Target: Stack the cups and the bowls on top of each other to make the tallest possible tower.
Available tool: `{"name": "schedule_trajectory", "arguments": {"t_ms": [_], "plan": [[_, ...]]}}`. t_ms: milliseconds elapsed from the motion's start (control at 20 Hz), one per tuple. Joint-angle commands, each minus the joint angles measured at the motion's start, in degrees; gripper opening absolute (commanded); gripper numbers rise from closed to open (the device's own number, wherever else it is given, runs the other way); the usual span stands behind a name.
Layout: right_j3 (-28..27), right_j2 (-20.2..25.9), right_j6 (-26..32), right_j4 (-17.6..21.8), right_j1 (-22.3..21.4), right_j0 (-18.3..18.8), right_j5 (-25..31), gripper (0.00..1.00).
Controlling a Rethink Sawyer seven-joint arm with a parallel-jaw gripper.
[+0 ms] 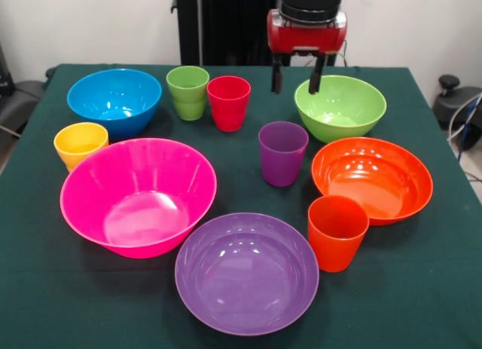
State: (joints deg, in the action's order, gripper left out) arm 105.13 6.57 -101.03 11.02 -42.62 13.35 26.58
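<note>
Five bowls [138,196] and five cups [283,153] stand separately on the tabletop [422,289]; at the frame's top centre, the end effector [298,79] hangs released, empty.

Looks from across the table [45,304], facing the robot, angled down from somewhat above. Close enough that the green cloth fills the frame side to side, gripper [298,79] hanging at the top edge before the wall.

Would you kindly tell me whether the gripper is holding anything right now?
Nothing is held: the gripper hangs open beside the green bowl.
</note>
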Motion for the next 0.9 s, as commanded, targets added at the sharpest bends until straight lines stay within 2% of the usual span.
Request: {"name": "schedule_trajectory", "arguments": {"t_ms": [50,400,900], "plan": [[-8.7,7.3,5.2,2.4,5.4,1.1,6.7,1.00],[-10.7,8.2,7.4,3.1,3.8,2.8,11.4,1.00],[-9.9,9.0,8.9,4.1,-0.1,5.0,15.6,1.00]]}}
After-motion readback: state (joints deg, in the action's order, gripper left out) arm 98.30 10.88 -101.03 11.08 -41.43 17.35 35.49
